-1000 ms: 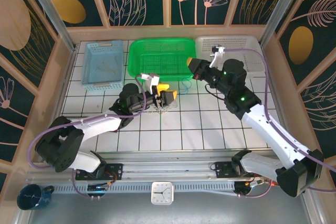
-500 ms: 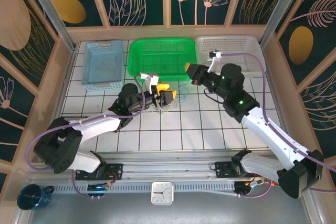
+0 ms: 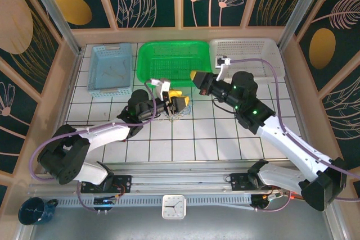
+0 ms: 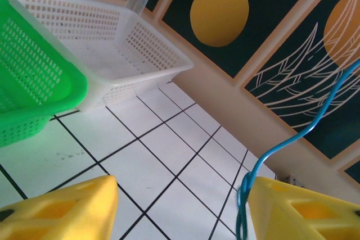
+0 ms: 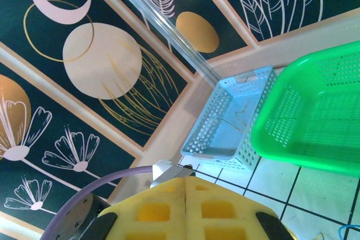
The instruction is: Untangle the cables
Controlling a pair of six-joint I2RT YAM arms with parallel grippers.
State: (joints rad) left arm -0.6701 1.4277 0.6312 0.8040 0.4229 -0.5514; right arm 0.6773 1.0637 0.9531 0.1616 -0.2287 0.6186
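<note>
The white tiled table (image 3: 225,139) is sitting still, just as it was a second ago. The right arm (image 3: 281,136) is swinging toward 9 o'clock, so it is now reaching closer to the middle than before. The left arm (image 3: 107,133) is staying in almost the same spot, stretching toward 2 o'clock. Three baskets are lying in a row along the 12 o'clock edge and are not moving: the green basket (image 3: 174,43) in the middle, the white basket (image 3: 242,42) at 1 o'clock and the blue basket (image 3: 95,74) at 11 o'clock. The right gripper (image 3: 195,76) is now hanging over the near rim of the green basket, nearer to the other gripper than before. Its yellow fingers (image 5: 163,212) are pressing tight together, and I cannot tell if a wire is pinched between them. The left gripper (image 3: 179,100) is hovering well above the tiles with its fingers (image 4: 62,209) apart, looking a little closer together than a second ago. The cables (image 3: 175,115) are lying in a small tangle on the tiles right at the left gripper's 6 o'clock side. One blue cable (image 4: 281,144) is rising up beside one yellow finger and touching it.
</note>
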